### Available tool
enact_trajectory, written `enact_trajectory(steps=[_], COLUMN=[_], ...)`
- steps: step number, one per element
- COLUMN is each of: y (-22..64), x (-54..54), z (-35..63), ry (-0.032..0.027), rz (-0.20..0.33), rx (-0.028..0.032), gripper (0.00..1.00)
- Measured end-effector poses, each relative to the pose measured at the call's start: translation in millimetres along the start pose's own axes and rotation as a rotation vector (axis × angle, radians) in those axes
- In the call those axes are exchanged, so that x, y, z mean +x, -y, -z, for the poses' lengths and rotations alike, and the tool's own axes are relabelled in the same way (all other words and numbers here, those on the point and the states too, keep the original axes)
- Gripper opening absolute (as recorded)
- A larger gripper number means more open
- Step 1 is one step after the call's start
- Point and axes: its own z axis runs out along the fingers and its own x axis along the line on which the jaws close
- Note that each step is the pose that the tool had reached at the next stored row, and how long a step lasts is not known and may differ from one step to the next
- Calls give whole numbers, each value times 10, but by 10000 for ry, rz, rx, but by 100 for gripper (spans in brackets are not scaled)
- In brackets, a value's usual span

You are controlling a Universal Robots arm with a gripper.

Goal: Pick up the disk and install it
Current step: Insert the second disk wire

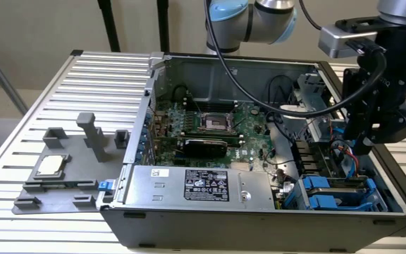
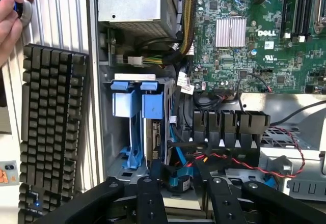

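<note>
My gripper (image 1: 361, 135) hangs over the open computer case's (image 1: 210, 209) side on the exterior view's right, above the drive bay (image 1: 333, 193). It is part open, with nothing held between the black fingers (image 2: 151, 196). In the exterior view a blue cable (image 1: 367, 142) shows under the gripper. In the wrist view the gripper (image 2: 182, 186) stands just off the bay (image 2: 137, 107), whose two blue carriers stand side by side.
The motherboard (image 1: 210, 124) and power supply (image 1: 199, 185) lie inside the case. Red and black cables (image 2: 239, 160) run close to the fingers. A grey fixture (image 1: 69, 169) with a small silver chip (image 1: 51, 165) sits outside the case. A keyboard (image 2: 51, 127) and a person's hand (image 2: 10, 15) are beside it.
</note>
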Motion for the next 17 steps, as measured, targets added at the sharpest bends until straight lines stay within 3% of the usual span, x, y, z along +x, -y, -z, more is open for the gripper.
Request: enact_trajectory(steps=[5, 12, 14, 17], y=[-2, -5, -7, -9], x=[-65, -196, -226, -261], z=[-6, -16, -21, -37], ry=[-639, -1423, -1638, -1886], rz=[71, 158, 183, 210], rx=[12, 27, 32, 36], gripper=[39, 39, 39, 37])
